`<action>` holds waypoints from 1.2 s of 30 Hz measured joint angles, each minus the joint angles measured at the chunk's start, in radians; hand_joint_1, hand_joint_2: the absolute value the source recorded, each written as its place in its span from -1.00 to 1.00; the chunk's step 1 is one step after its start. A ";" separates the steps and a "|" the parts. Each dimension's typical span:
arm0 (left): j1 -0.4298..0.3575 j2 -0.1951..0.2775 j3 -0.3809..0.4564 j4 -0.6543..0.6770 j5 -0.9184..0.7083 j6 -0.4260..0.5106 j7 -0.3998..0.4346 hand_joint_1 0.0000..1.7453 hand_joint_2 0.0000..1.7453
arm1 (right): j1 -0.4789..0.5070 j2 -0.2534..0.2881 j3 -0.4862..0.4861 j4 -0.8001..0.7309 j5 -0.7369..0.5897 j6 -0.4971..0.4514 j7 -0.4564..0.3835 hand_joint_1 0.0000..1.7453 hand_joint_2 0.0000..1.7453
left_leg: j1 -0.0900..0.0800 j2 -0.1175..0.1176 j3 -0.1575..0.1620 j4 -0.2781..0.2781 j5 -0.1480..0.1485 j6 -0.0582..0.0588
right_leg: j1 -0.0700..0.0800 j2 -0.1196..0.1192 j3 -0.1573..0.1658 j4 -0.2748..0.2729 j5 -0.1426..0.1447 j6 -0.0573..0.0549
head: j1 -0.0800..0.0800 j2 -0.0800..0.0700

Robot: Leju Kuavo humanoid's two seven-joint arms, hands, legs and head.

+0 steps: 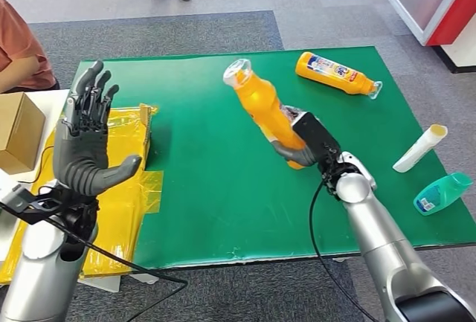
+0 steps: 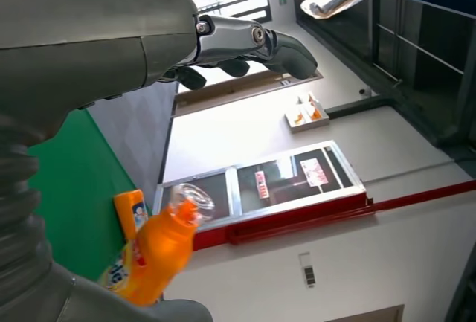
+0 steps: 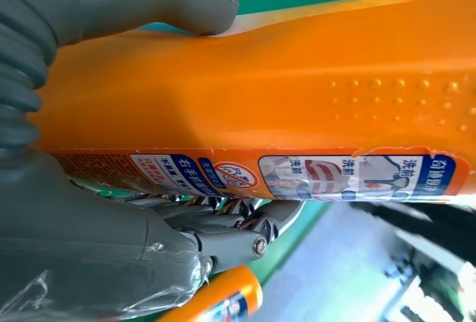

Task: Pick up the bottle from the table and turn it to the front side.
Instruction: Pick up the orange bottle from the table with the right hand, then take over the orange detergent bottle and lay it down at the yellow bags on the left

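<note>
While gripped low by right hand (image 1: pixel 303 146), orange bottle (image 1: pixel 261 103) tilted above table (image 1: pixel 213 188), left hand (image 1: pixel 84 140) spread, empty.

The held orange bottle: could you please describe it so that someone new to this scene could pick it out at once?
Start at the green mat covering the table. Above its middle, the right hand grips an orange bottle by its lower body, tilted, clear cap pointing away from the robot. Unlike the other orange bottle lying flat at the far edge, this one is lifted off the mat.
</note>
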 joint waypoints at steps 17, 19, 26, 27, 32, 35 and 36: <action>0.095 0.007 0.045 -0.033 0.101 0.022 -0.051 -1.00 1.00 | 0.193 0.046 -0.114 -0.363 -0.140 -0.091 -0.178 1.00 1.00 | 0.000 0.000 0.000 0.000 -0.001 0.000 | 0.000 0.000 -0.001 0.000 -0.001 0.000 | 0.000 0.000; 0.098 0.007 0.048 -0.033 0.107 0.014 -0.048 -1.00 1.00 | 0.215 0.057 -0.114 -0.403 -0.120 -0.111 -0.200 1.00 1.00 | 0.000 0.000 -0.001 0.000 -0.001 0.000 | 0.000 0.000 -0.001 0.000 -0.001 0.000 | 0.000 0.000; 0.080 0.006 0.035 -0.020 0.125 -0.047 -0.003 -1.00 1.00 | 0.283 0.106 -0.064 -0.536 0.081 -0.250 -0.295 1.00 1.00 | 0.000 0.000 -0.001 0.000 -0.001 0.000 | 0.000 0.000 -0.001 0.000 -0.001 0.000 | 0.000 0.000; 0.074 0.005 0.028 -0.015 0.128 -0.054 0.003 -1.00 1.00 | 0.286 0.110 -0.052 -0.544 0.102 -0.263 -0.300 1.00 1.00 | 0.000 0.000 -0.001 0.000 -0.001 0.000 | 0.000 0.000 -0.001 0.000 -0.001 0.000 | 0.000 0.000; 0.056 -0.001 0.002 0.008 0.187 -0.090 0.036 -1.00 1.00 | 0.291 0.118 -0.015 -0.565 0.154 -0.302 -0.318 1.00 1.00 | 0.000 0.000 -0.001 0.000 0.000 0.000 | 0.000 0.000 -0.001 0.000 -0.001 0.000 | 0.000 0.000; 0.048 -0.004 -0.022 0.031 0.296 -0.136 0.081 -1.00 1.00 | 0.292 0.120 0.010 -0.569 0.217 -0.347 -0.328 1.00 1.00 | 0.000 0.000 -0.001 0.000 0.000 0.000 | 0.000 0.000 -0.001 0.000 -0.001 0.000 | 0.000 0.000; 0.044 -0.005 -0.033 0.040 0.323 -0.147 0.091 -1.00 1.00 | 0.292 0.121 0.021 -0.569 0.238 -0.361 -0.328 1.00 1.00 | 0.000 0.000 -0.001 0.000 0.000 0.000 | 0.000 0.000 -0.001 0.000 -0.001 0.000 | 0.000 0.000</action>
